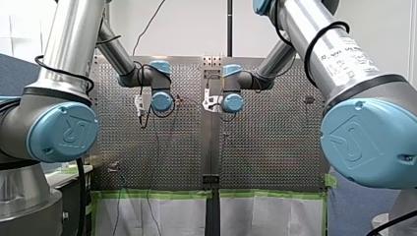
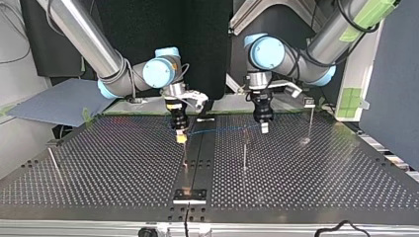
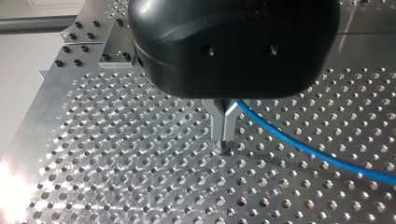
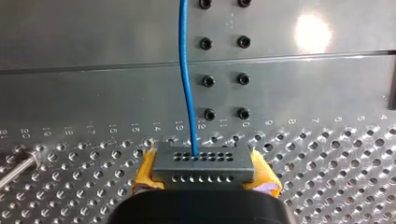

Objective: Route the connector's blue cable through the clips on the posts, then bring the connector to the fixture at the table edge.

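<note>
Above the tabletop's (image 2: 321,177) middle, my right gripper's (image 2: 181,138) fingers pinch the connector (image 4: 203,164) between yellow pads. My left gripper's (image 3: 224,135) fingers close narrowly on the blue cable (image 3: 322,158) strung between them. Best to keep that span tight and lower it squarely onto the nearest post (image 2: 244,148). Engraved hole numbers, 4 to 21, line the tabletop.

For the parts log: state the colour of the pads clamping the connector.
Yellow pads flank the grey connector; the right wrist view shows them best.
</note>
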Controlling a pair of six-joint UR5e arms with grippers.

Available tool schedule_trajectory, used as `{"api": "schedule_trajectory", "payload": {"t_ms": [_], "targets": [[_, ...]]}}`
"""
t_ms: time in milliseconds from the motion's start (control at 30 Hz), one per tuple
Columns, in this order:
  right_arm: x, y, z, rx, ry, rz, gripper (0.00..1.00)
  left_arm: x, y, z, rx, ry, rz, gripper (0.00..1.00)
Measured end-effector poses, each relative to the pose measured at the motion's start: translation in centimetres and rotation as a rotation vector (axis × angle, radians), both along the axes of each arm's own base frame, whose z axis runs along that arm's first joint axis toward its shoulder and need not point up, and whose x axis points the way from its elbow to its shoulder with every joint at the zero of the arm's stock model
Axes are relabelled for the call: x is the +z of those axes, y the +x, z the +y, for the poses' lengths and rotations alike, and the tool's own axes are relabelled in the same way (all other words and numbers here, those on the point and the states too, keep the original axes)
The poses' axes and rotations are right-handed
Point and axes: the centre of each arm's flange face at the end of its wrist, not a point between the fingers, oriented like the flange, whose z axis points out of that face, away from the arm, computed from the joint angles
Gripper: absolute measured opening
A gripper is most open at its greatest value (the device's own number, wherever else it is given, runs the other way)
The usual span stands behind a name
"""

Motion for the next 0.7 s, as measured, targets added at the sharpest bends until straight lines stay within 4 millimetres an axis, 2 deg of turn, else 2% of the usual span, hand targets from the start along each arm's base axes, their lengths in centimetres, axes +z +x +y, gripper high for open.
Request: {"api": "schedule_trajectory", "payload": {"t_ms": [700], "targets": [[0.2, -0.1, -0.1, 0.004, -0.001, -0.001, 0.00, 0.1, 1.4, 1.4, 0.003, 0.003, -0.007, 0.00]]}}
